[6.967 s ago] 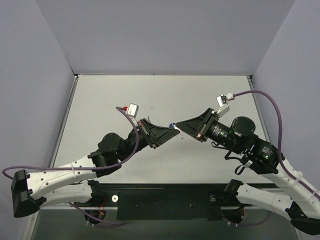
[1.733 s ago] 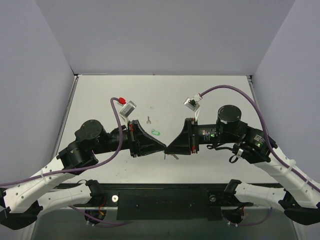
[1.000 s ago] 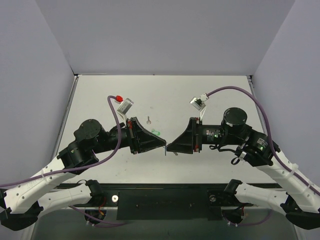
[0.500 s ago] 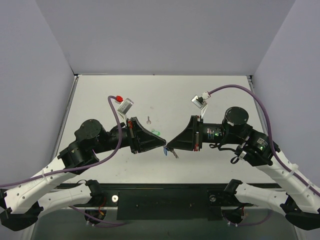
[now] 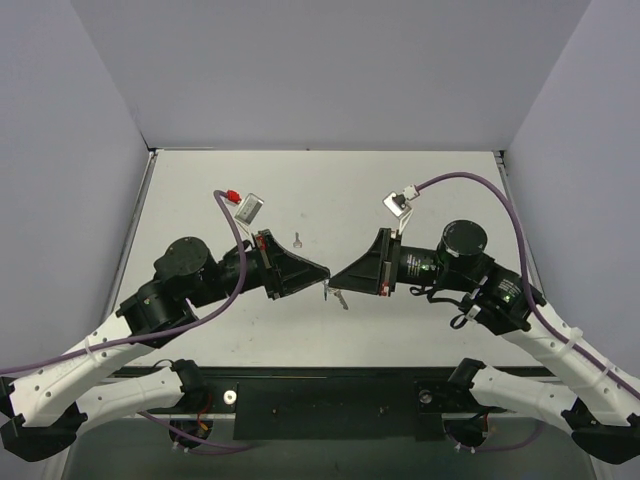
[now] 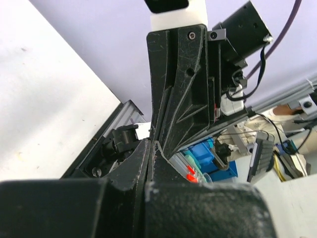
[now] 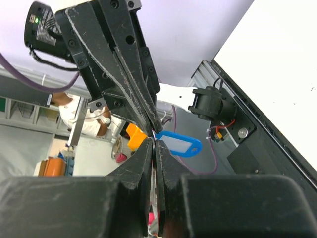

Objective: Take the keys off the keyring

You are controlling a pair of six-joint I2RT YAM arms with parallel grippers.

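keyring: held aloft, long axis pointed sideways off the tips | left gripper: clamped on it | right gripper: closed, catch unclear | key: hung beneath | second key: laid on table, open room around

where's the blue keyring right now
In the right wrist view the blue keyring sticks out rightward from where the left gripper and right gripper meet tip to tip, raised above the table near its front middle.
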